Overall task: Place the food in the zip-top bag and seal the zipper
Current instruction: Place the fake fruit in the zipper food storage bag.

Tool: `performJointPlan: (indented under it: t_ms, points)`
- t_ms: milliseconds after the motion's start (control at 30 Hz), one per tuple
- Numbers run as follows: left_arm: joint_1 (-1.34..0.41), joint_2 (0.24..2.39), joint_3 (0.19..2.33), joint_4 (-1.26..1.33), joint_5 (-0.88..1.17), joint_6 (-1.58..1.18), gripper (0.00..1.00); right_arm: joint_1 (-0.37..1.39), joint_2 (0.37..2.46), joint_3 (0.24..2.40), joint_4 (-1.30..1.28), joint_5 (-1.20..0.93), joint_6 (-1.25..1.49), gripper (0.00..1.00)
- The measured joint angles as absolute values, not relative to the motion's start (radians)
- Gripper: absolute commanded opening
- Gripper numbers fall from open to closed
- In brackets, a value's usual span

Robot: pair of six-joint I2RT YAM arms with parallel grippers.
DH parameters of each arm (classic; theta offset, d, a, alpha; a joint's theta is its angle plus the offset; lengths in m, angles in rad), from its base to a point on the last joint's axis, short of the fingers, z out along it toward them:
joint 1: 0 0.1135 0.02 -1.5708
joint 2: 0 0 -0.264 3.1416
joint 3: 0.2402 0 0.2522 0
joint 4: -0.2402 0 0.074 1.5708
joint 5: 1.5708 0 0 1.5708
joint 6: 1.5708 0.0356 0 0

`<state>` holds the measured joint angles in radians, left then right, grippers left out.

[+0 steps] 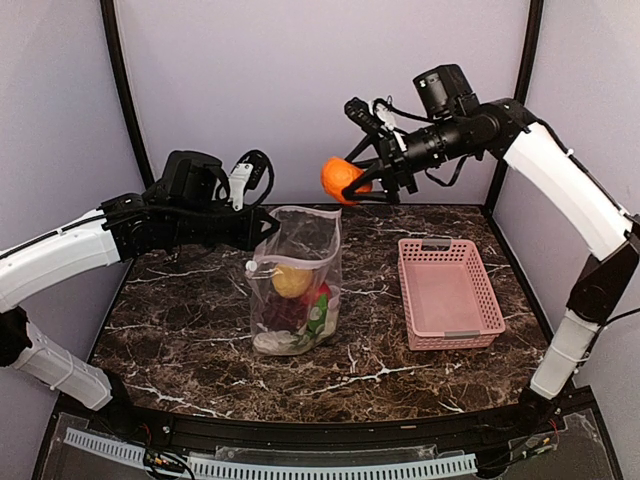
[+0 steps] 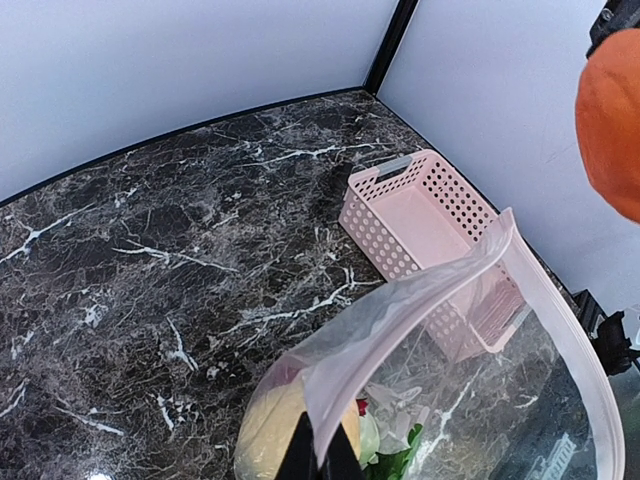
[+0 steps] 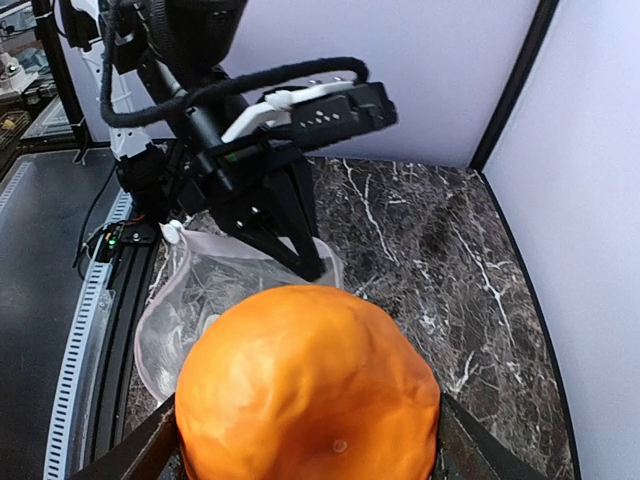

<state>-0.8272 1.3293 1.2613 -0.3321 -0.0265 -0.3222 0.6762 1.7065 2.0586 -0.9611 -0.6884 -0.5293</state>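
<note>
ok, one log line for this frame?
left gripper: shut on zip-top bag rim, mouth open | right gripper: holds orange in air near mouth | inside bag: yellow, red, white food

The bag [image 1: 297, 280] mouth stands clear above; left gripper [image 1: 265, 231] crowds its left rim, right gripper [image 1: 354, 183] with orange [image 1: 336, 177] hovers just above and right of it.
</note>
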Motion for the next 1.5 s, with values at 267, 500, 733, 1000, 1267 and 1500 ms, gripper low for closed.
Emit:
performJointPlan:
  t_ms: [267,500,733,1000,1267,1500]
  points:
    - [-0.827,1.329,1.262,-0.339,-0.026,-0.325,0.01,0.805,1.797,2.106,-0.967,-0.686,-0.529,0.66]
    - [-0.827,1.325,1.262,-0.343,-0.025,-0.326,0.01,0.852,1.862,2.128,-0.974,-0.680,-0.520,0.67]
    - [-0.827,1.321,1.261,-0.346,-0.025,-0.326,0.01,0.872,1.879,2.130,-0.974,-0.683,-0.513,0.73]
    - [-0.827,1.319,1.261,-0.346,-0.025,-0.326,0.01,0.886,1.909,2.138,-0.984,-0.688,-0.482,0.99]
    - [-0.827,1.316,1.260,-0.346,-0.024,-0.326,0.01,0.886,1.899,2.151,-0.992,-0.681,-0.486,0.99]
    - [-0.827,1.312,1.259,-0.346,-0.024,-0.326,0.01,0.894,1.789,2.064,-1.034,-0.669,-0.609,0.89]
